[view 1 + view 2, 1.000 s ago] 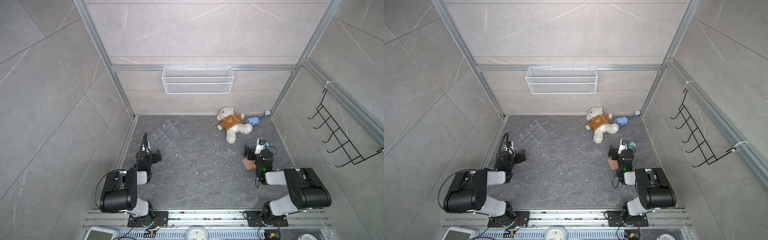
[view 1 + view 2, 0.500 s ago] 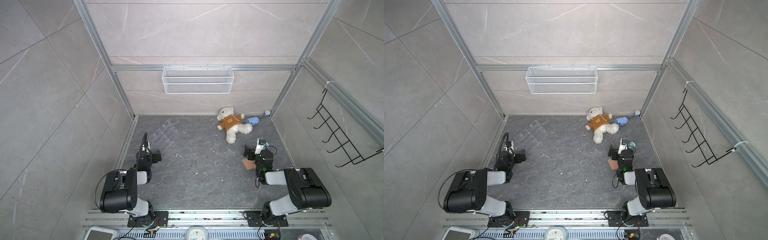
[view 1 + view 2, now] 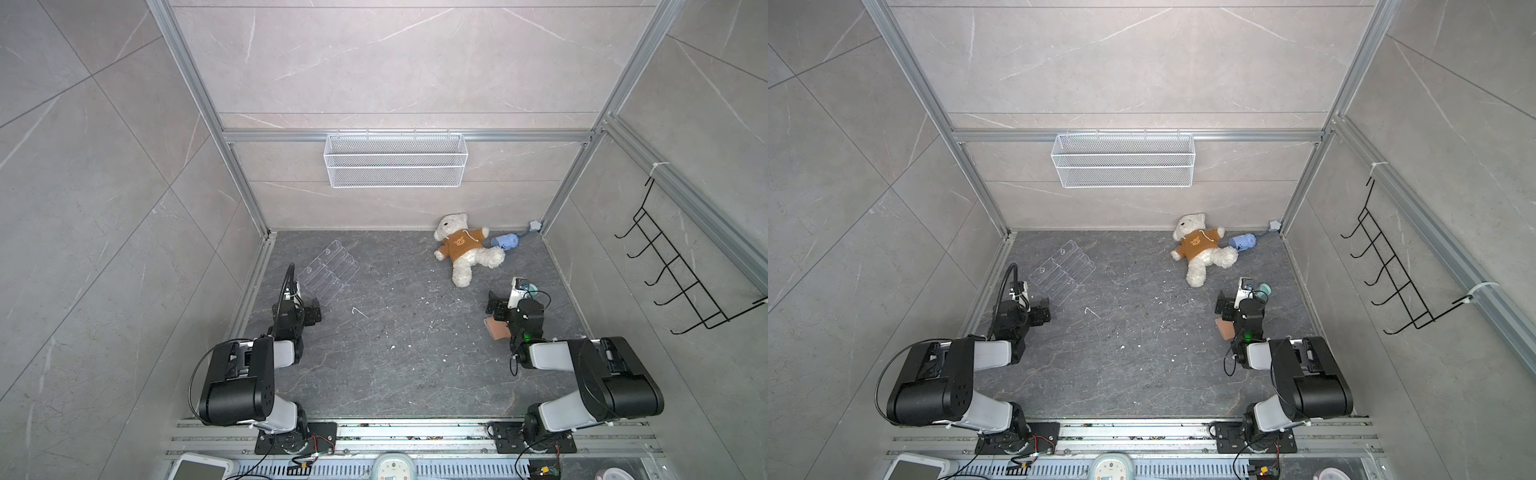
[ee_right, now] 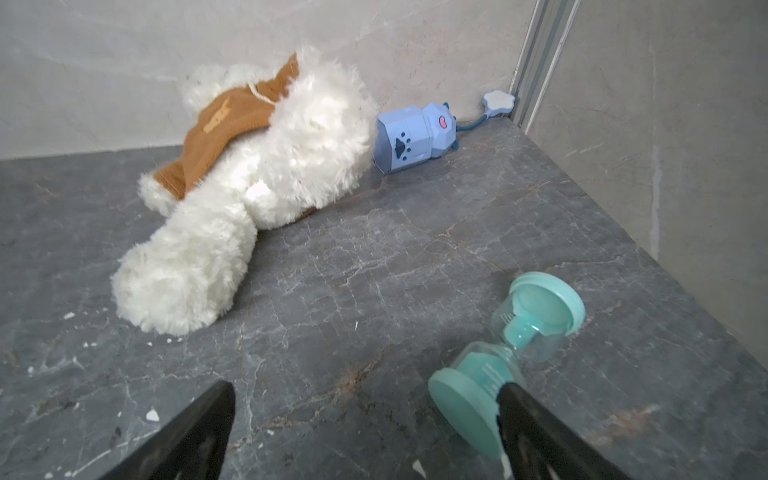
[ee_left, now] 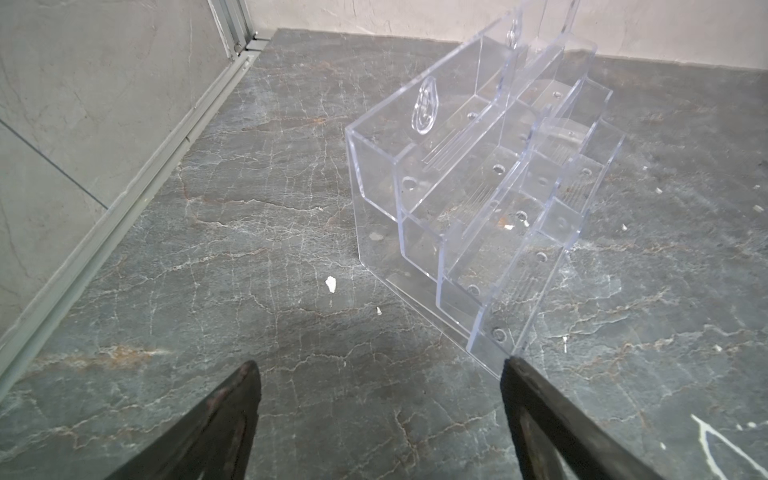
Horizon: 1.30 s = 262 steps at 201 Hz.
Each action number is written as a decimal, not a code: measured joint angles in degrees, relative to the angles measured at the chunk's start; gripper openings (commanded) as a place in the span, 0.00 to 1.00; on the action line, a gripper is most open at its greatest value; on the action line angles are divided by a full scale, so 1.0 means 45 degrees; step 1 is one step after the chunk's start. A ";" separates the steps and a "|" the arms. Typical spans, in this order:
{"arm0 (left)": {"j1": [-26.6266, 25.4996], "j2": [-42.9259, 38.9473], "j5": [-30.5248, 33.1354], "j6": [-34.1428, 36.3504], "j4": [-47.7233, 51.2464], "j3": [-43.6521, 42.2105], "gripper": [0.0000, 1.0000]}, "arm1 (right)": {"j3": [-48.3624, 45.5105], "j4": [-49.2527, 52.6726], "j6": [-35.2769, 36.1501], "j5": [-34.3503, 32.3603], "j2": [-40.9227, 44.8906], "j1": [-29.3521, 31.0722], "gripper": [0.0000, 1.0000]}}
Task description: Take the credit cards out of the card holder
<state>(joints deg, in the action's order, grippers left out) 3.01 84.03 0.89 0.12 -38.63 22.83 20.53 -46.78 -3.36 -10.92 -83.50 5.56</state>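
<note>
The card holder (image 3: 496,328) (image 3: 1225,329) is a flat tan-brown piece lying on the dark stone floor at the right, partly covered by my right wrist. The credit cards are hidden. My right gripper (image 3: 496,306) (image 3: 1223,306) (image 4: 365,386) hangs just beyond the holder's far edge, open, with part of a teal hourglass between its fingers. My left gripper (image 3: 313,314) (image 3: 1042,313) (image 5: 379,365) stands open at the left, low over the floor, holding nothing. Neither wrist view shows the holder.
A clear acrylic tiered rack (image 3: 328,270) (image 5: 478,199) lies close by the left gripper, one corner next to a fingertip. A teddy bear (image 3: 461,249) (image 4: 249,166) and a blue toy (image 3: 505,242) lie at the back right. A teal hourglass (image 4: 511,353) lies beside the right gripper.
</note>
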 measured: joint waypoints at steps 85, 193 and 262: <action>-0.3152 -0.6203 0.0301 -0.2560 0.5867 0.2487 1.00 | 0.6110 1.1069 -0.2739 0.0311 0.3609 0.1263 1.00; -0.5144 -0.8986 -0.4308 -0.7402 0.8597 0.2200 1.00 | 0.5241 1.7364 -0.6703 0.2783 0.5678 -0.0053 0.94; -0.6081 -0.9083 -0.4643 -0.8228 0.8913 0.1564 1.00 | 0.2977 1.6543 -0.7902 0.3963 0.4682 -0.0617 0.79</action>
<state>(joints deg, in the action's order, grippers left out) -24.36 43.16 -20.01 -36.91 1.48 29.87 33.93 27.66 -38.92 6.92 -62.43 2.79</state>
